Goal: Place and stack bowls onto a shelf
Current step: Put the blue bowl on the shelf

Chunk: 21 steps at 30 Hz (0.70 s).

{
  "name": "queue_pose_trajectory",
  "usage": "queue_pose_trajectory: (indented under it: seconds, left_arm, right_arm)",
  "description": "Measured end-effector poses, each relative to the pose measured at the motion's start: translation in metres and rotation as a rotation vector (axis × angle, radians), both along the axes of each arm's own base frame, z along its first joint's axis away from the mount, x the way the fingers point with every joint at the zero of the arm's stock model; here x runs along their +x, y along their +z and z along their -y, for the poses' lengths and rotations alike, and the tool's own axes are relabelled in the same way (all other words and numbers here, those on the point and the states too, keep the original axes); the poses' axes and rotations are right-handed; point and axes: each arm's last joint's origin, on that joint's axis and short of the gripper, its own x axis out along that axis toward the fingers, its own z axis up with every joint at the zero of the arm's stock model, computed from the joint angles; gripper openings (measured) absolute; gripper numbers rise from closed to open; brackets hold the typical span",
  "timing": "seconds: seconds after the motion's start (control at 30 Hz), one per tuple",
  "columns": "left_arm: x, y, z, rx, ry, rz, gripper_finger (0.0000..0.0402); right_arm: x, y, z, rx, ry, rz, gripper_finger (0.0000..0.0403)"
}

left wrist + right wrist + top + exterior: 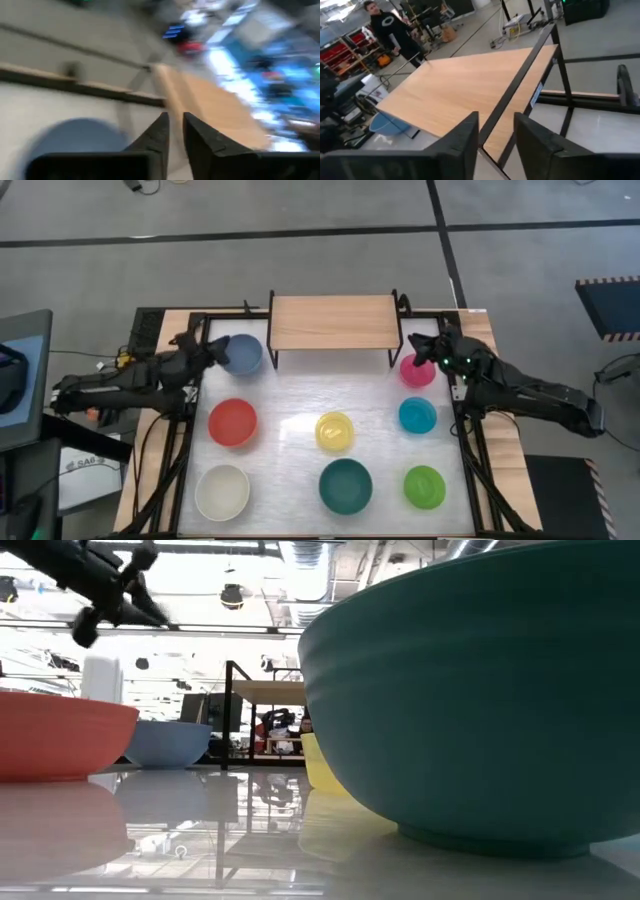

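The shelf point(333, 320) stands at the table's far middle with nothing on its wood top point(465, 85). Eight bowls sit on their bases on the white table: slate blue point(243, 353), red point(232, 422), white point(222, 492), yellow point(334, 431), dark teal point(345, 485), lime green point(424, 486), cyan point(417, 415), pink point(417, 369). My left gripper point(215, 350) hangs over the slate blue bowl's left rim, fingers a narrow gap apart point(176, 135), empty. My right gripper point(420, 343) is over the pink bowl's far side, by the shelf's right end, open point(495, 135) and empty.
Black frame rails point(190, 430) run along the table's left and right sides. In the low view the dark teal bowl point(480, 690) fills the foreground, with the red bowl point(60, 735) at the left. A person point(390, 30) stands in the room beyond the table.
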Motion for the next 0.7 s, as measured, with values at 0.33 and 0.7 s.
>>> queue_pose_trajectory:
  seconds: [0.33, 0.7]
  left_arm:
    - [0.013, -0.011, -0.055, -0.393, 0.183, -0.44, 0.0185]
    - [0.007, -0.048, -0.11, -0.697, 0.152, -0.604, 0.0187]
  right_arm:
    - [0.016, -0.004, 0.009, 0.128, 0.03, -0.024, 0.0234]
    - [0.018, -0.007, 0.01, 0.188, 0.01, 0.006, 0.0227]
